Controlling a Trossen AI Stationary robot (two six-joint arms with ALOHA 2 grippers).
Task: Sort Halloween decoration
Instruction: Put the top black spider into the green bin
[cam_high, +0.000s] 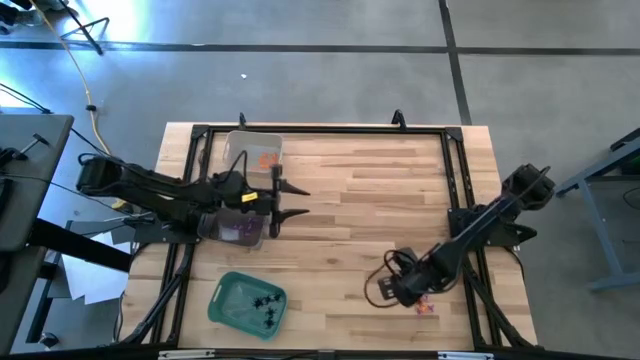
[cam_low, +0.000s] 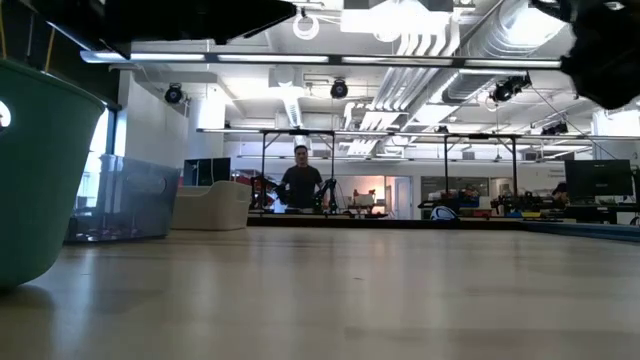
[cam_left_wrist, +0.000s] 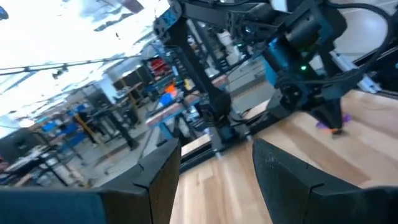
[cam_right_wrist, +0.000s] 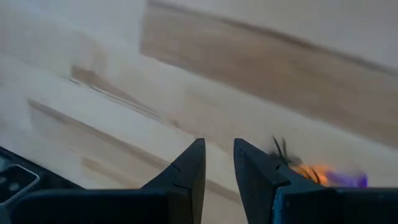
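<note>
Two grippers: left (cam_high: 296, 200) open over table, right (cam_high: 414, 297) beside trinkets (cam_high: 427, 306)

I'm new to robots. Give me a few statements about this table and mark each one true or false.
1. The green tray holds black spider-like trinkets. True.
2. The left gripper is clamped on a tray. False: its fingers stand open over bare wood.
3. The orange trinkets lie in a clear tray. True.
4. The right gripper hovers over the green tray. False: it is across the table, beside a small pile of trinkets.
</note>
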